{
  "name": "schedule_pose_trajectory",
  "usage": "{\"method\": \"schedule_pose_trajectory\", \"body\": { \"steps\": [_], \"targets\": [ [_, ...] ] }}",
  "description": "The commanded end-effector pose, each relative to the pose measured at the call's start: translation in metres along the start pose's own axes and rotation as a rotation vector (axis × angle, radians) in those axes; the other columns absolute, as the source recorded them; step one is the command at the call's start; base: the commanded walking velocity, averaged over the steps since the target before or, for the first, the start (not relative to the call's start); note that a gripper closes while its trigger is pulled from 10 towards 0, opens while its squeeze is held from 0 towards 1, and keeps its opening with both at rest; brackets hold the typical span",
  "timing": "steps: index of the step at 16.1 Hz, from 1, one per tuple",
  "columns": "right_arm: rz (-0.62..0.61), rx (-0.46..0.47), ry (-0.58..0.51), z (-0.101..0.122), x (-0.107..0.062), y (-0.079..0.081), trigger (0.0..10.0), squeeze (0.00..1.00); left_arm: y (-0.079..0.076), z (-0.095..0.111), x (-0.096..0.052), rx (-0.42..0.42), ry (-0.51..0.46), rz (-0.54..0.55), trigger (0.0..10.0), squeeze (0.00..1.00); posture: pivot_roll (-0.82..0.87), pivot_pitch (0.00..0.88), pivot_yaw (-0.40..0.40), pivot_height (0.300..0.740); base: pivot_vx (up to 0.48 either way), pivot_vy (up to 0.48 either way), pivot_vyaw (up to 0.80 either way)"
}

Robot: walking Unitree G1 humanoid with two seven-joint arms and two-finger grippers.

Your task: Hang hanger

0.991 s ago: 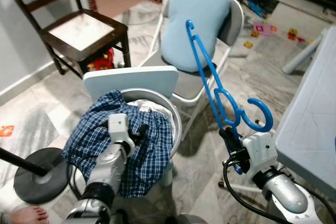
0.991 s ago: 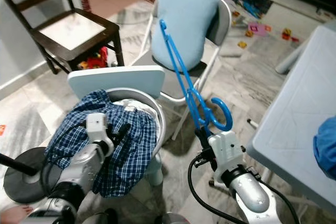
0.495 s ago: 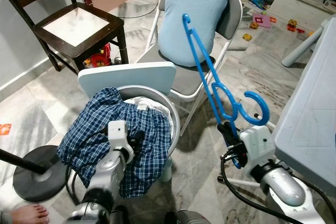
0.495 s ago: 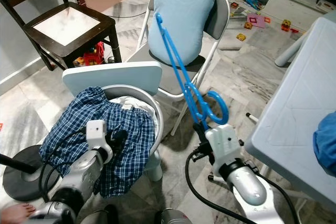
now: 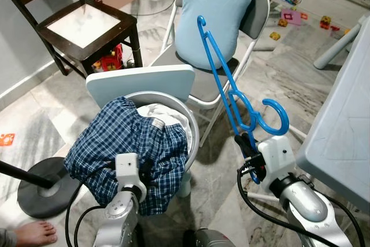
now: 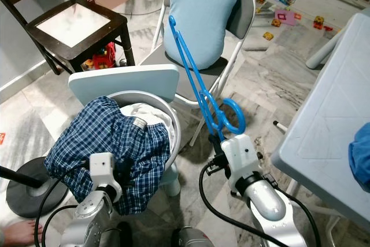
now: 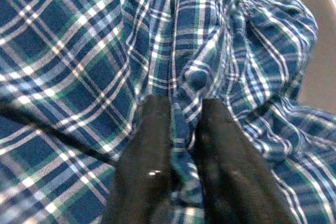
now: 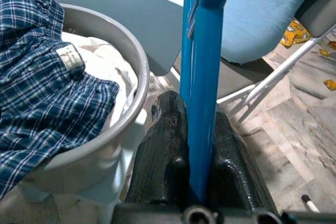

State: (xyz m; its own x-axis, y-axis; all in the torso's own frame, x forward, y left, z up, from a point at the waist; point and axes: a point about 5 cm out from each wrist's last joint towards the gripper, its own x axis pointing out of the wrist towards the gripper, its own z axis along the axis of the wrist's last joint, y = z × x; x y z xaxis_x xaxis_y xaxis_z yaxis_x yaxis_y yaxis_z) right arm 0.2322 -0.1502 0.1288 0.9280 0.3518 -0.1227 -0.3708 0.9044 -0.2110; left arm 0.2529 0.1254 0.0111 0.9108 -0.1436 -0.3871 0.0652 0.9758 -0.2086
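Observation:
A blue plastic hanger point(image 5: 222, 82) stands upright, its hook point(image 5: 276, 117) low and its long bar pointing up toward the chair. My right gripper point(image 5: 247, 146) is shut on the hanger's lower end; in the right wrist view the blue bar point(image 8: 202, 51) rises from between the two black fingers point(image 8: 163, 129). A blue plaid garment point(image 5: 115, 140) drapes over the front of a grey round basket point(image 5: 193, 128). My left gripper point(image 7: 181, 108) is shut on a fold of that plaid cloth point(image 7: 79, 51), at the basket's near side point(image 5: 144, 169).
A pale blue chair back point(image 5: 144, 82) stands behind the basket. A folding chair with a light blue cushion point(image 5: 217, 10) is beyond it, a dark wooden chair point(image 5: 87, 27) at far left. A grey table point(image 5: 347, 114) is at right. A black stand base point(image 5: 37, 192) and a person's foot point(image 5: 34, 232) are at lower left.
My left gripper has drawn back toward me with the plaid cloth pinched in it. The right gripper keeps its hold on the hanger, shifted slightly left. The camera has also moved a little.

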Motion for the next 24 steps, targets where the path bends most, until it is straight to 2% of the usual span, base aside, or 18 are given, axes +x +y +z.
{"method": "schedule_pose_trajectory", "body": {
  "steps": [1,3,4,6,7,9,10,11,13,15,16,17,19,24],
  "targets": [
    [0.003,-0.003,-0.001,-0.001,0.001,0.000,10.0,0.00,-0.009,-0.018,-0.006,0.028,0.110,-0.051,0.0,0.00,-0.20,0.232,-0.104,0.740,0.000,0.000,0.00],
    [0.007,-0.011,-0.008,0.000,0.003,-0.001,10.0,0.00,-0.006,-0.026,-0.014,0.079,0.158,-0.074,0.0,0.00,-0.19,0.227,-0.102,0.740,0.000,0.000,0.00],
    [0.006,-0.012,-0.009,0.000,0.004,-0.001,10.0,0.00,0.002,-0.032,-0.022,0.106,0.173,-0.054,0.0,0.00,-0.19,0.225,-0.101,0.740,0.000,0.000,0.00],
    [0.005,-0.012,-0.010,-0.001,0.004,-0.001,10.0,0.00,0.035,-0.047,-0.053,0.191,0.208,0.084,0.0,0.00,-0.18,0.225,-0.097,0.740,0.000,0.000,0.00],
    [0.006,-0.011,-0.011,-0.001,0.005,-0.001,10.0,0.00,0.046,-0.054,-0.065,0.214,0.239,0.138,0.0,0.00,-0.17,0.229,-0.097,0.740,0.000,0.000,0.00],
    [0.012,-0.010,-0.011,-0.002,0.006,0.000,10.0,0.00,0.051,-0.062,-0.076,0.222,0.286,0.143,0.0,0.00,-0.16,0.227,-0.101,0.740,0.000,0.000,0.00],
    [0.026,-0.010,-0.015,-0.002,0.008,0.002,10.0,0.00,0.055,-0.079,-0.089,0.220,0.373,0.135,0.0,0.00,-0.15,0.223,-0.103,0.740,0.000,0.000,0.00],
    [0.031,-0.011,-0.018,-0.002,0.011,0.002,10.0,0.00,0.059,-0.084,-0.093,0.225,0.388,0.153,0.0,0.00,-0.15,0.221,-0.104,0.740,0.000,0.000,0.00],
    [0.030,-0.012,-0.020,-0.002,0.013,0.001,10.0,0.00,0.065,-0.083,-0.093,0.226,0.375,0.198,0.0,0.00,-0.14,0.216,-0.107,0.740,0.000,0.000,0.00],
    [0.026,-0.006,-0.028,-0.001,0.015,-0.001,10.0,0.00,0.104,-0.067,-0.076,0.193,0.321,0.399,0.0,0.00,-0.13,0.214,-0.114,0.740,0.000,0.000,0.00],
    [0.030,-0.009,-0.026,-0.002,0.016,-0.001,10.0,0.00,0.120,-0.058,-0.070,0.135,0.309,0.481,0.0,0.00,-0.14,0.215,-0.119,0.740,0.000,0.000,0.00],
    [0.038,-0.014,-0.025,-0.002,0.017,0.000,10.0,0.00,0.131,-0.045,-0.064,0.117,0.270,0.527,0.0,0.00,-0.14,0.210,-0.123,0.740,0.000,0.000,0.00],
    [0.040,-0.020,-0.033,0.000,0.018,-0.003,10.0,0.00,0.140,-0.025,-0.056,0.157,0.217,0.537,0.0,0.00,-0.14,0.201,-0.123,0.740,0.000,0.000,0.00],
    [0.031,-0.019,-0.037,-0.001,0.020,-0.004,10.0,0.00,0.149,-0.006,-0.045,0.104,0.119,0.612,0.0,0.00,-0.14,0.202,-0.118,0.740,0.000,0.000,0.00]
  ]
}}
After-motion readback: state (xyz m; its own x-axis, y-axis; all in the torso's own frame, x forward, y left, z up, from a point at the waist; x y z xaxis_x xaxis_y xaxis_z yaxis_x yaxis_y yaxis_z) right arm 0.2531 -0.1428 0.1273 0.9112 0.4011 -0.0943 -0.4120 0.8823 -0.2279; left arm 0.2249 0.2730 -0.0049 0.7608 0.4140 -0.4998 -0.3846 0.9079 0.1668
